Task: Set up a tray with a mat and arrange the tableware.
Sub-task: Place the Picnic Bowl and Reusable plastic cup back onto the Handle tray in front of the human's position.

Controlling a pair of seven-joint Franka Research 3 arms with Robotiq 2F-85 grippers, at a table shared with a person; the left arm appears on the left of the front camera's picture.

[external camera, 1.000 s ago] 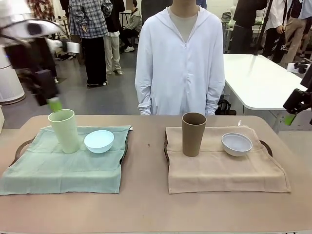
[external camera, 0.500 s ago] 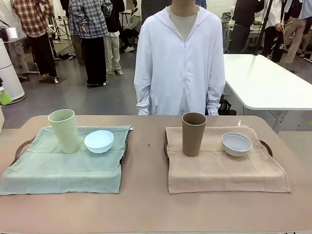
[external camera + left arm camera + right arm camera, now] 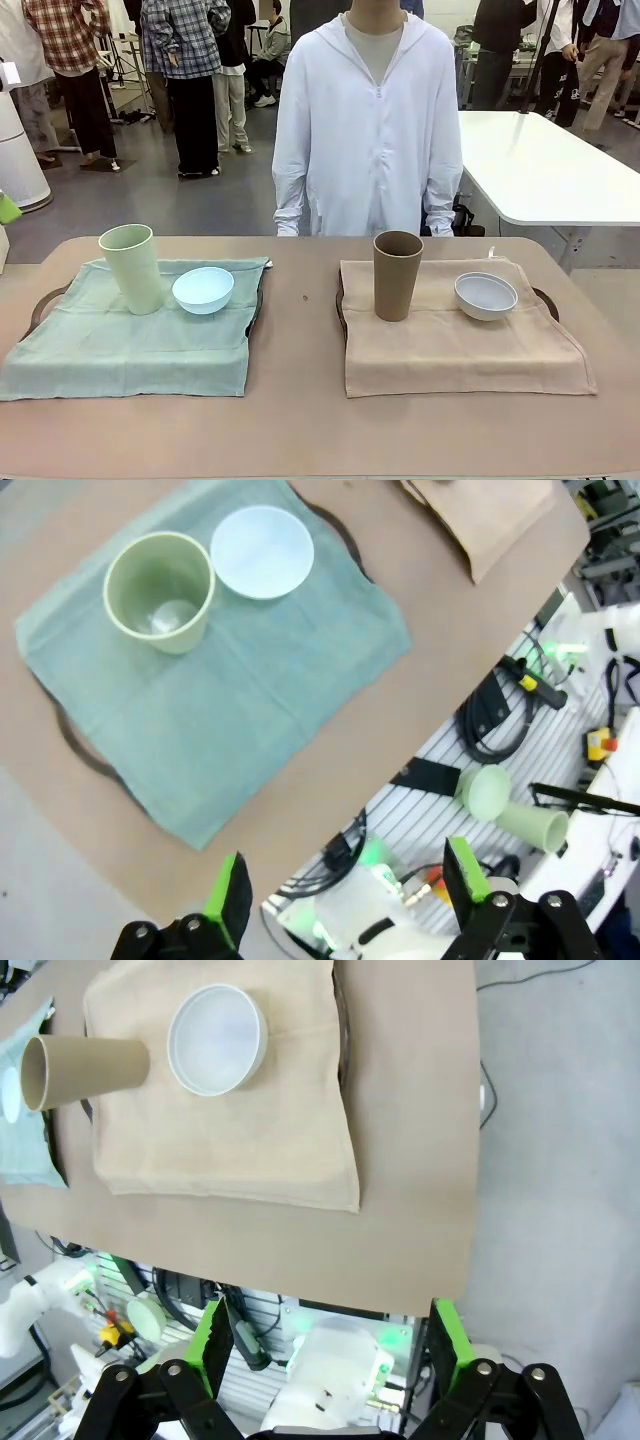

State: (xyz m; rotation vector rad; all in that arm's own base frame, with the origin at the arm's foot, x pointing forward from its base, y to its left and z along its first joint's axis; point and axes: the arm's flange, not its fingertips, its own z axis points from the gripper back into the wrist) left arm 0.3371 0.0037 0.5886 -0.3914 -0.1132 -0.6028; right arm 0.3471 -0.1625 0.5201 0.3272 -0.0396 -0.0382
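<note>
Your inventory, tableware first. Pale green cup [image 3: 132, 267]: upright, mouth up, long axis vertical, on the far left of the green mat [image 3: 120, 345]. Light blue bowl [image 3: 203, 289]: rim up, just beside that cup. Brown cup [image 3: 397, 275]: upright, long axis vertical, on the beige mat [image 3: 460, 350]. White bowl [image 3: 486, 295]: rim up, near it. Each mat drapes over a dark tray [image 3: 45, 300], so every set looks already arranged. Tabletop [image 3: 300, 420]: carries both trays. Left gripper [image 3: 345, 895] and right gripper [image 3: 325, 1345]: high above the tabletop, jaws wide, holding nothing.
</note>
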